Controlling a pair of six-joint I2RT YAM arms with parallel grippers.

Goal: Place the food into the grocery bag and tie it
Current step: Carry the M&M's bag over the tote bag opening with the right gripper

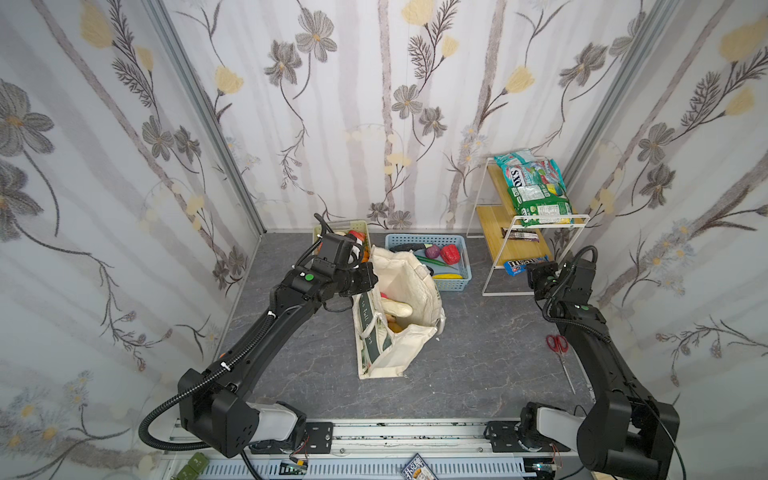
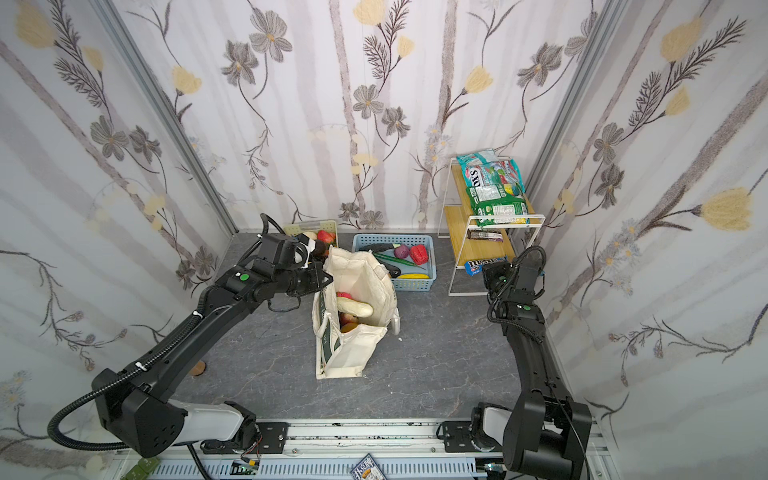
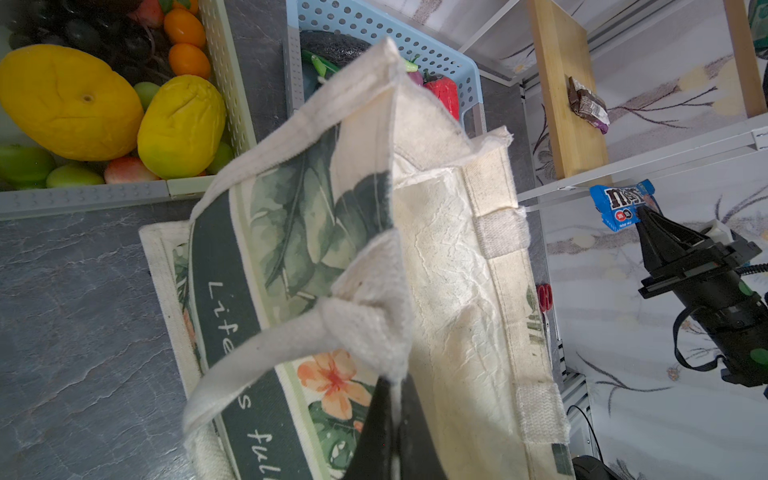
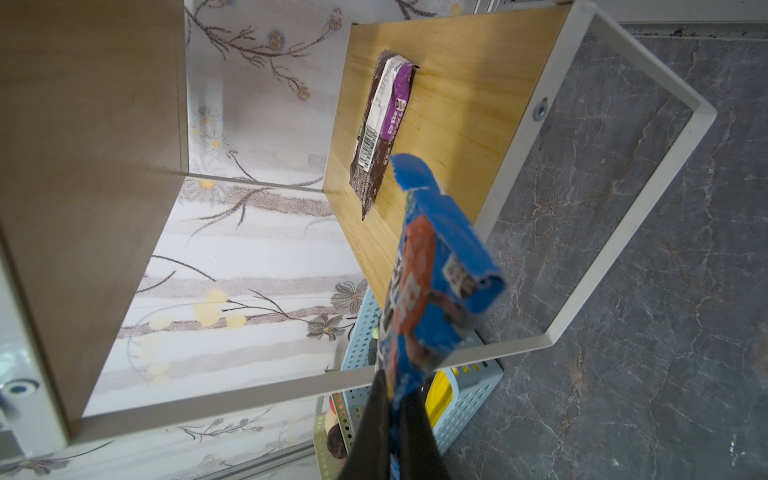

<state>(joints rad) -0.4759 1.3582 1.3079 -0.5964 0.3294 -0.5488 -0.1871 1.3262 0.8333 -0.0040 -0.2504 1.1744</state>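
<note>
The cream grocery bag (image 1: pixel 399 353) (image 2: pixel 353 353) stands open mid-table, with a pale long food piece (image 1: pixel 397 308) and an orange one inside. My left gripper (image 1: pixel 372 276) (image 3: pixel 397 386) is shut on the bag's cream rim fabric by a strap handle (image 3: pixel 257 353), holding that side up. To the right, my right gripper (image 1: pixel 532 272) (image 4: pixel 395 395) is shut on a blue snack packet (image 1: pixel 519 266) (image 4: pixel 432 270). It holds the packet in the air just in front of the rack's lower shelf (image 4: pixel 457 116).
A blue basket (image 1: pixel 451 286) with a red pepper (image 1: pixel 451 254) and a pale green basket (image 3: pixel 232 95) of fruit sit behind the bag. The white rack (image 1: pixel 515 253) at back right carries snack packets (image 1: pixel 536 187) and a chocolate bar (image 1: pixel 521 235). Red scissors (image 1: pixel 557 344) lie beside my right arm.
</note>
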